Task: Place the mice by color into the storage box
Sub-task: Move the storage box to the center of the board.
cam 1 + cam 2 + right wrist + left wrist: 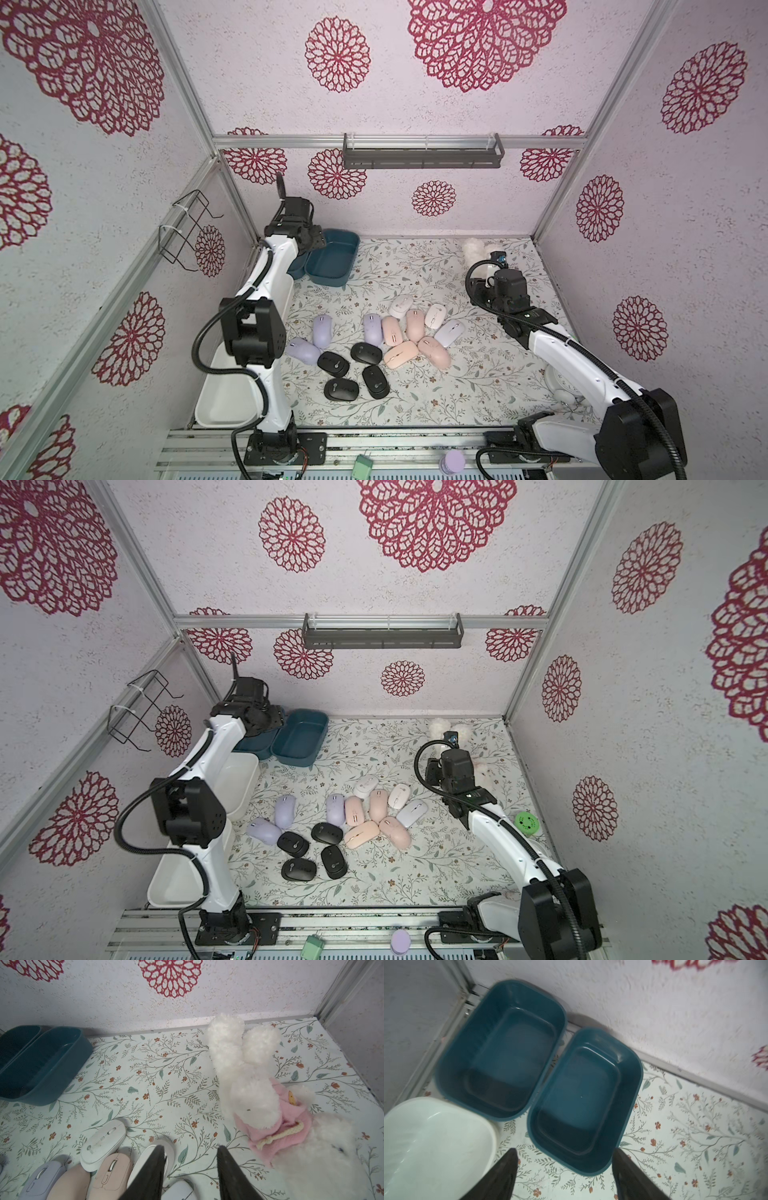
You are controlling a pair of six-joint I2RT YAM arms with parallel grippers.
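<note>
Left gripper (564,1169) spread, empty, over teal bin (631,1084) edge; right gripper (190,1167) spread, empty, above bare mat (145,1076); mid-frame pink mice (415,325) fan out lengthwise.

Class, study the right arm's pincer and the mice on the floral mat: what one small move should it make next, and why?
Probably shift the right pincer sideways over the white mouse, then lower it. Its jaws stand open and empty above bare mat, one finger just overlapping that mouse, and every mouse in view lies on the mat, none in the blue boxes.
</note>
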